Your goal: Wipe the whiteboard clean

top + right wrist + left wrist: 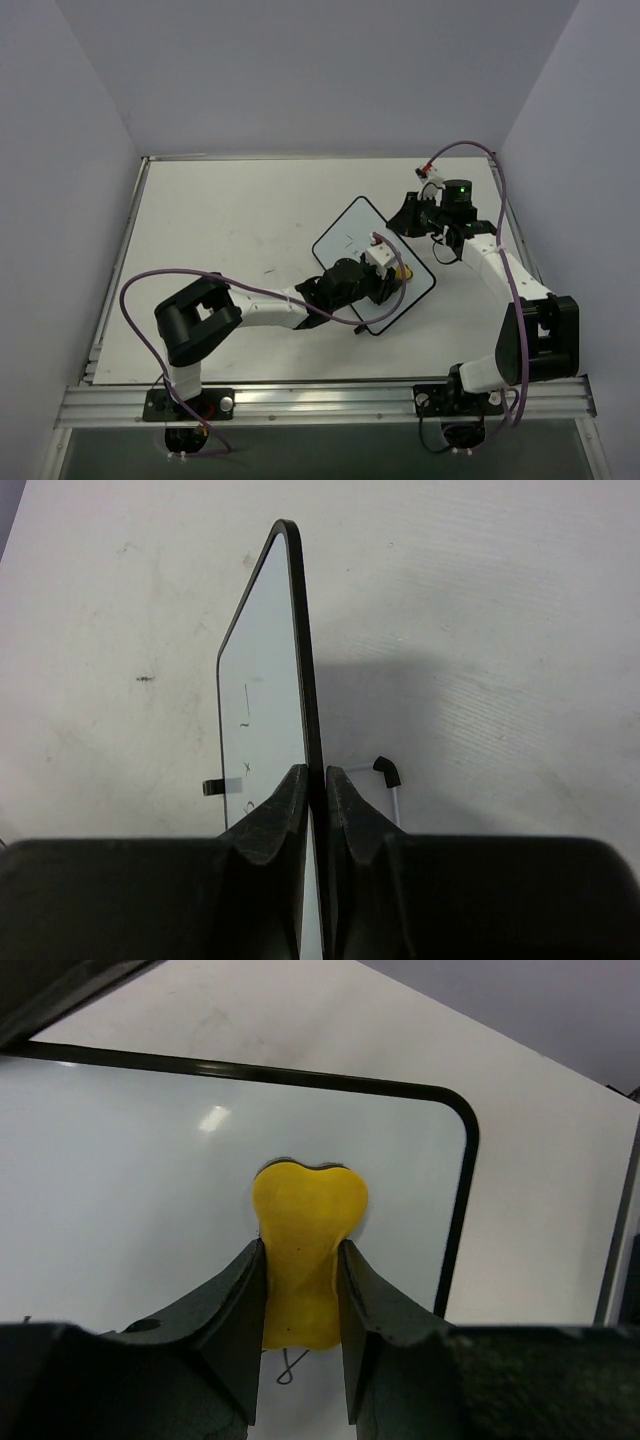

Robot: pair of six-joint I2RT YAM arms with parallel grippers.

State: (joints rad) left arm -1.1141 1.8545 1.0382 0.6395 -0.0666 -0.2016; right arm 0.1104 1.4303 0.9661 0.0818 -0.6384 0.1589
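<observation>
The whiteboard (350,240), white with a thin black frame, stands tilted at mid table. My right gripper (412,216) is shut on its far right edge; in the right wrist view the board's frame (305,670) runs edge-on between the fingers (285,810), with faint dark marks on its face. My left gripper (388,277) is shut on the yellow bone-shaped eraser (305,1245), whose head presses against the board face (130,1170) near the rounded corner. A small dark scribble (288,1365) shows just below the eraser.
The white table (220,220) lies inside grey walls, with a metal rail (300,400) along the near edge. A black foot (386,770) and a thin white wire stand show behind the board. Purple cables (180,280) loop over both arms.
</observation>
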